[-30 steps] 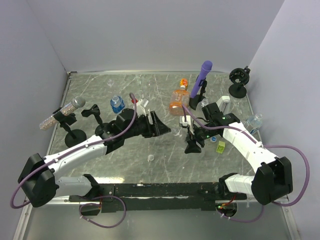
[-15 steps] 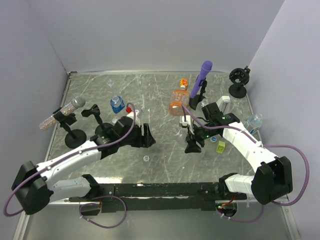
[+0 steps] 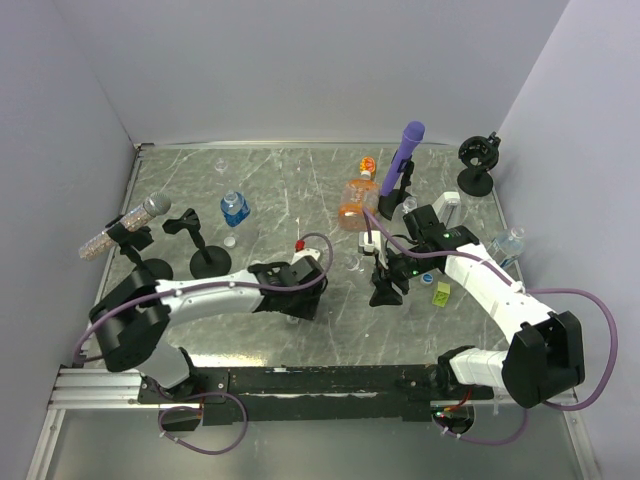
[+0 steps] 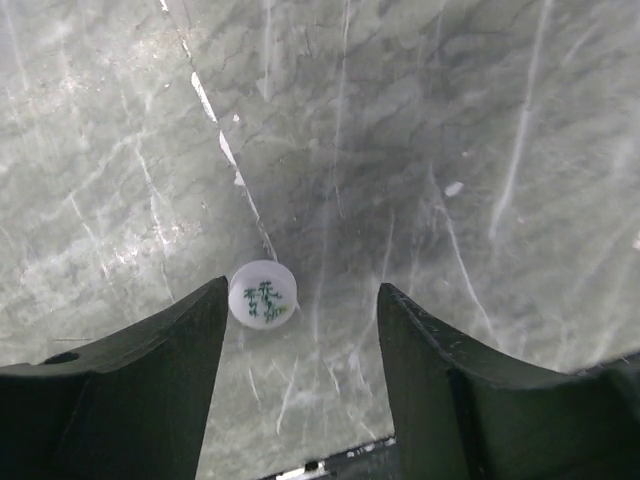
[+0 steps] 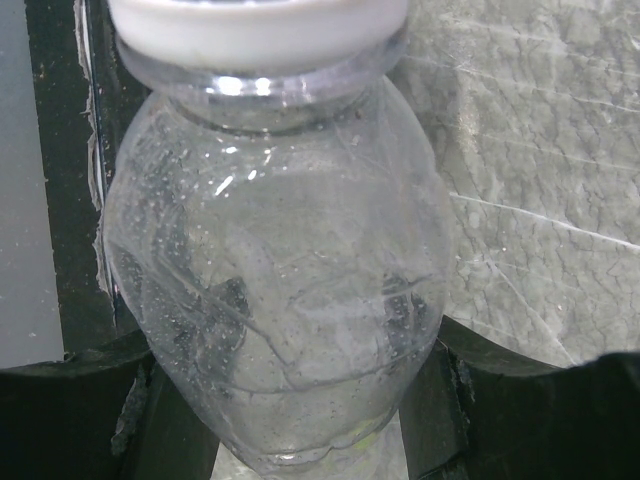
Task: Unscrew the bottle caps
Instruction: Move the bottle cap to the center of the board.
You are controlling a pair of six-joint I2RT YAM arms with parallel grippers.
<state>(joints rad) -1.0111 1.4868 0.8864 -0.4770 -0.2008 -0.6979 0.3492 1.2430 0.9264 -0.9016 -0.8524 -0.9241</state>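
In the left wrist view a loose white bottle cap (image 4: 262, 293) with green print lies on the marble table (image 4: 450, 150). My left gripper (image 4: 302, 300) stands open over it, and the cap sits just inside the left finger (image 4: 150, 380). From above, the left gripper (image 3: 300, 303) is near the table's middle. My right gripper (image 5: 300, 400) is shut on a clear bottle (image 5: 275, 260) that carries a white cap (image 5: 250, 25). In the top view the right gripper (image 3: 386, 287) is to the right of centre.
A blue-labelled bottle (image 3: 235, 209) stands at the back left and an orange bottle (image 3: 355, 203) at the back centre. A purple stick (image 3: 403, 160) leans behind it. A clear bottle (image 3: 510, 243) lies at the right edge. A yellow-green block (image 3: 441, 294) is beside the right arm. Black stands (image 3: 205, 250) are on the left.
My left arm has moved down and slightly back, and its gripper now points down over the loose white cap with its jaws a little narrower. The right arm has not moved.
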